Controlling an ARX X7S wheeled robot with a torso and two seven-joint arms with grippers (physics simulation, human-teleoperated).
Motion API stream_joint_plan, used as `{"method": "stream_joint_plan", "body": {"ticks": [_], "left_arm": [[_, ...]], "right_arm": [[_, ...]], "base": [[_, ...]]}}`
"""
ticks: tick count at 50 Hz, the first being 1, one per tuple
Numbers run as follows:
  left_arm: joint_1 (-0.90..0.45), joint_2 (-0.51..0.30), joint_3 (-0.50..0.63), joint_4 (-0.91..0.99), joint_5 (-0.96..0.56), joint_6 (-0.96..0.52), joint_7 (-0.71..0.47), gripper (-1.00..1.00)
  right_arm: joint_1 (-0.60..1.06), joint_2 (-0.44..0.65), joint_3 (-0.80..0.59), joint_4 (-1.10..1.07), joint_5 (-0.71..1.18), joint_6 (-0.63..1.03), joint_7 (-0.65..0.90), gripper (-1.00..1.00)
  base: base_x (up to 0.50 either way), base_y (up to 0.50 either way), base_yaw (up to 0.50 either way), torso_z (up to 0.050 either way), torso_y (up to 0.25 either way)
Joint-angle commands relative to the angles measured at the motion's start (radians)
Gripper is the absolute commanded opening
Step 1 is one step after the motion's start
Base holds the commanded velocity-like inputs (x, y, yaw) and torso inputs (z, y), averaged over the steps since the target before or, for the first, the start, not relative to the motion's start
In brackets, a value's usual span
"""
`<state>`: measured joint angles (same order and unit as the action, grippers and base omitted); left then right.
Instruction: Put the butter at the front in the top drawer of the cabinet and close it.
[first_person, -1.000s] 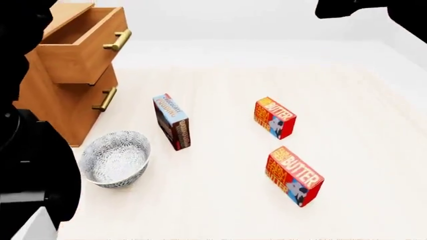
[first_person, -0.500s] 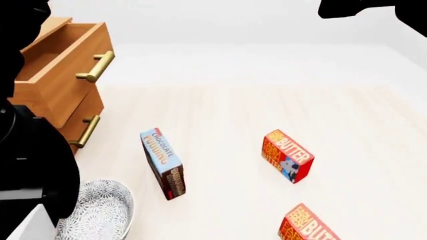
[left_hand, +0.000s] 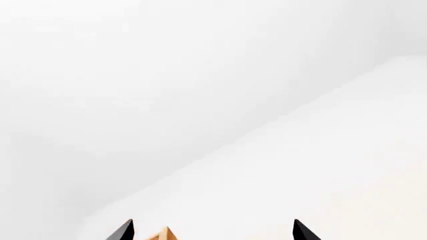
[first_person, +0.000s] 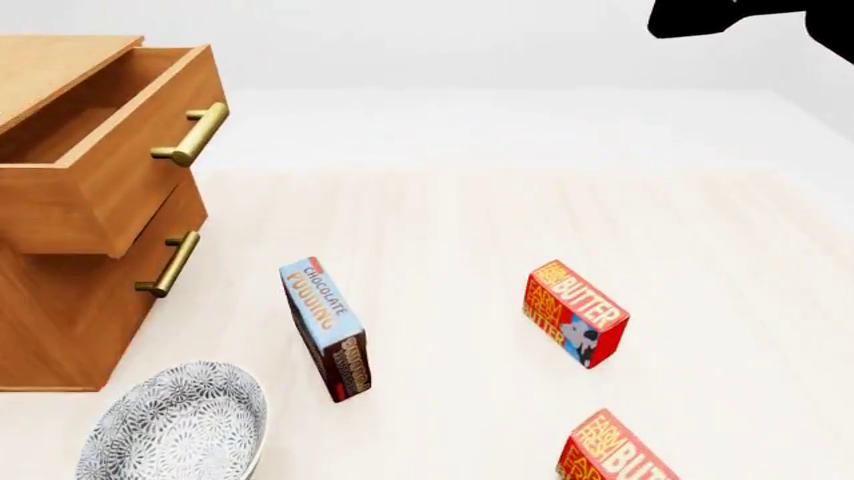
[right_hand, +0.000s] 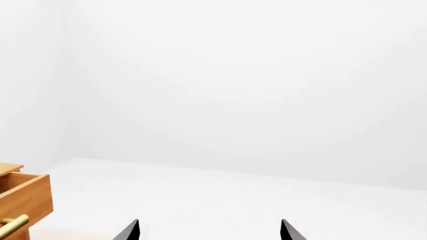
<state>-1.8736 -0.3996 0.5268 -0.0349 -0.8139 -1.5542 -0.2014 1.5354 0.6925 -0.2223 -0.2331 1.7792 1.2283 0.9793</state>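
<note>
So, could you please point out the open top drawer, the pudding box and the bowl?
top drawer (first_person: 94, 195): head view, on its wooden front panel.
pudding box (first_person: 320, 308): head view, on its blue upper face.
bowl (first_person: 174, 425): head view, on its patterned inside.

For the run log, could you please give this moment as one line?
orange-brown wooden top drawer: open | front red butter carton: on table, untouched | left claw: open, empty | right claw: open, empty

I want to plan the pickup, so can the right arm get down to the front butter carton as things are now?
Probably yes. The butter lies in the open, apart from the other carton, with nothing above it. The right gripper is open and empty, but it is raised high.
</note>
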Motion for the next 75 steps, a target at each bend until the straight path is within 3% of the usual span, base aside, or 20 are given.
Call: {"method": "stream_joint_plan", "body": {"ticks": [1,6,18,36,51,75], "left_arm": [[-0.363,-0.078,0.391,-0.509,-0.368,-0.006,-0.026,1.00],[-0.457,-0.052,0.498,-0.717,-0.277,0.058,0.154,1.00],[-0.385,-0.031,0.447,-0.987,-0.186,0.292,0.098,1.00],[-0.223,0.101,0.481,-1.272,-0.057,0.508,0.200,1.00],[-0.150,0.123,0.318,-1.273,0.163,0.460,0.311,1.00],[-0.030,0.125,-0.064,-1.273,0.523,0.481,0.293,1.00]], "right_arm": [[-0.004,0.009,0.001,0.007,-0.049,-0.003,-0.064,1.00],[-0.007,0.014,0.004,0.004,-0.060,-0.008,-0.083,1.00],[-0.065,0.029,0.019,-0.019,-0.055,-0.031,-0.093,1.00],[-0.197,0.006,0.027,-0.038,-0.142,-0.097,-0.176,1.00],[-0.245,0.011,0.034,-0.053,-0.155,-0.122,-0.191,1.00],[-0.293,0.015,0.043,-0.067,-0.157,-0.151,-0.194,1.00]], "base": [[0.00,0.00,0.00,0.000,0.000],[0.00,0.00,0.00,0.000,0.000],[0.00,0.00,0.00,0.000,0.000],[0.00,0.00,0.00,0.000,0.000],[0.00,0.00,0.00,0.000,0.000],[0.00,0.00,0.00,0.000,0.000]]}}
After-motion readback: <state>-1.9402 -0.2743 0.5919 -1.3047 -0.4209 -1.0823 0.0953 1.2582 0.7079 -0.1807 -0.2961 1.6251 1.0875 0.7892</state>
